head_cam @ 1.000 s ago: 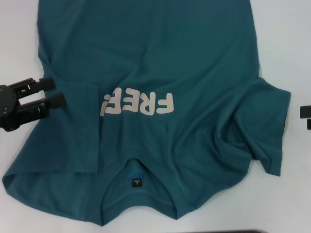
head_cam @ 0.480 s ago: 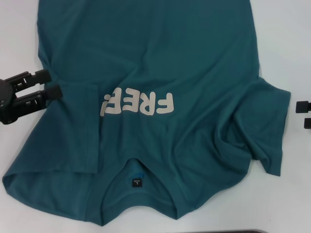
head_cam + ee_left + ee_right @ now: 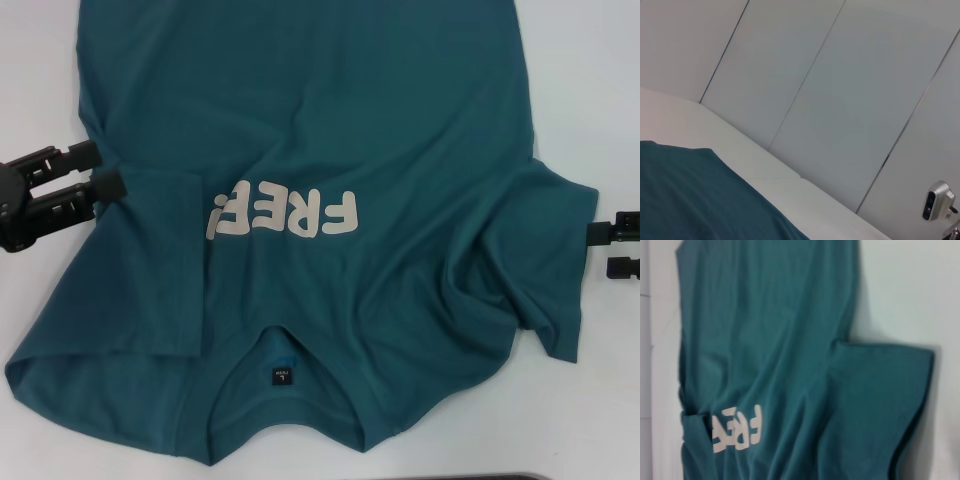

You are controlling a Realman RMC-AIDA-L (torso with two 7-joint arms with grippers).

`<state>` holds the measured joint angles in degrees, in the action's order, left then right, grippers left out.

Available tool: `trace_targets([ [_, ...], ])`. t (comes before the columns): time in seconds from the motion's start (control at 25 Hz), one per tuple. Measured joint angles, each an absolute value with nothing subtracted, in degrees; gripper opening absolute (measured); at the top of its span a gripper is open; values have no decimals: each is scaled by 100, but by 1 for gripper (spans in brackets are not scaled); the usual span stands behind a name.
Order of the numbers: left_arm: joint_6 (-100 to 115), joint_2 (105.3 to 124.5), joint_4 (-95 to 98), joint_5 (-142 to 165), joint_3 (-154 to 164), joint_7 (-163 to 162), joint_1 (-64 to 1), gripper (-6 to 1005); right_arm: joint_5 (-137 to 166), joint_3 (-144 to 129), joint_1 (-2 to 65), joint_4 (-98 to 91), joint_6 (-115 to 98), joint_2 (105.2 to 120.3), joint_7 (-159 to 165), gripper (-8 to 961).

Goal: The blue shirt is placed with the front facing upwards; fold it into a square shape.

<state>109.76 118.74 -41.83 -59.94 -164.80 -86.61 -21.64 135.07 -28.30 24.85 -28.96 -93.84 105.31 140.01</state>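
The blue shirt [image 3: 330, 120] lies flat on the white table [image 3: 585, 90], front up, with its collar and dark neck label [image 3: 283, 376] nearest me and pale letters "FREE" [image 3: 282, 214] across the chest. Its left side is folded inward over the chest, stopping just short of the letters. The right sleeve [image 3: 555, 265] lies spread out and wrinkled. My left gripper [image 3: 99, 169] is open at the shirt's left edge, with nothing between its fingers. My right gripper [image 3: 609, 248] is open just beside the right sleeve's hem. The shirt [image 3: 775, 340] fills the right wrist view; a shirt corner [image 3: 690, 200] shows in the left wrist view.
Bare white table [image 3: 40, 80] borders the shirt on both sides. A dark strip [image 3: 500, 477] runs along the near table edge. In the left wrist view, pale wall panels [image 3: 840, 75] rise behind the table, with a metal fitting [image 3: 938, 200] on one.
My left gripper has shifted a little farther away and to the left along the shirt's edge. My right gripper has moved in from the right toward the sleeve hem.
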Motion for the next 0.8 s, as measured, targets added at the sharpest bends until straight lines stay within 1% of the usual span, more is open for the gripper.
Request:
trace_targets([
  [0.28,10968,11874,-4183,-5995,-16480,-8664,-2162,735,13550,-2795,2541,-2825,-9200,10591,14036,809],
  [0.8,10955,11874,-4183,-6120,-16479,-8666,-2090,736,13549,-2834,2684,-2801,-9056,10641,14105,806],
])
